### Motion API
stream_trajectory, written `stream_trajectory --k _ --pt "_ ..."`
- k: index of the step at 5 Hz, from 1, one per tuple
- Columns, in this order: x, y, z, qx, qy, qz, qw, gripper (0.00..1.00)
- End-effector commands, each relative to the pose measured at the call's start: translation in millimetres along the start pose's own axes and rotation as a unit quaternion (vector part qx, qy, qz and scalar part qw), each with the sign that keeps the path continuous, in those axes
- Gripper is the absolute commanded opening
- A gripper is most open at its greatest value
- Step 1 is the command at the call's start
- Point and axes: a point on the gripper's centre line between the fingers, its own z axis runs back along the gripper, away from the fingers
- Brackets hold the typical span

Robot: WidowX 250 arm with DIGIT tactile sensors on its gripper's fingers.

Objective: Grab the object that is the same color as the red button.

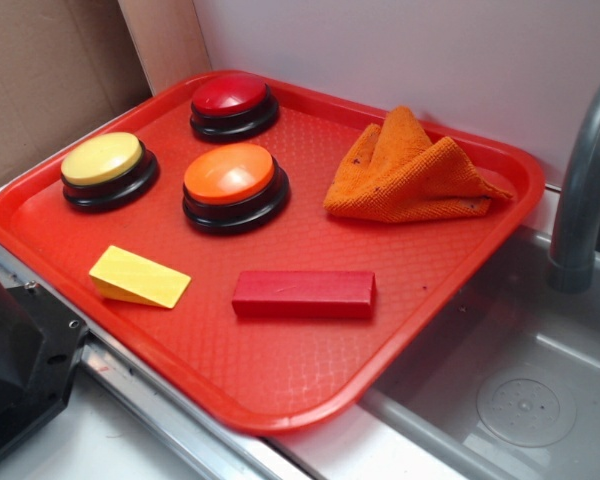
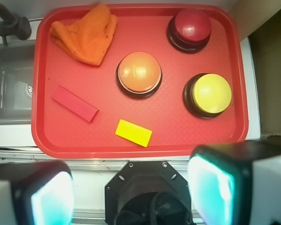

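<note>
Looking down through the wrist camera, I see my gripper point(image 2: 126, 192) spread wide open, its two fingers point(image 2: 47, 194) blurred at the bottom corners and holding nothing, well above and short of the red tray point(image 2: 227, 133). The block point(image 2: 74, 103) lies flat on the tray ahead of the left finger, angled, touching nothing. Just ahead between the fingers sits the yellow wedge point(image 2: 133, 132), near the block but apart. Farther ahead is the orange button point(image 2: 139, 73); ahead of the right finger the yellow button point(image 2: 208, 95), and beyond it the red button point(image 2: 189, 29). The orange cloth point(image 2: 86, 33) is crumpled at the far left corner.
</note>
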Motion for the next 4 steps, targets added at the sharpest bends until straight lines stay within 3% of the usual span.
stream_trajectory --k 1,2,3,4 --pt "0.0 0.0 0.0 0.0 0.0 0.0 1.0 1.0" --pt "35.9 -36.8 -13.0 0.014 0.003 -0.127 0.992 1.0" --pt "53.7 -62.2 -38.3 0.009 0.019 -0.25 0.968 1.0" --pt "54.1 -87.6 -86.7 0.012 0.059 -0.37 0.927 1.0"
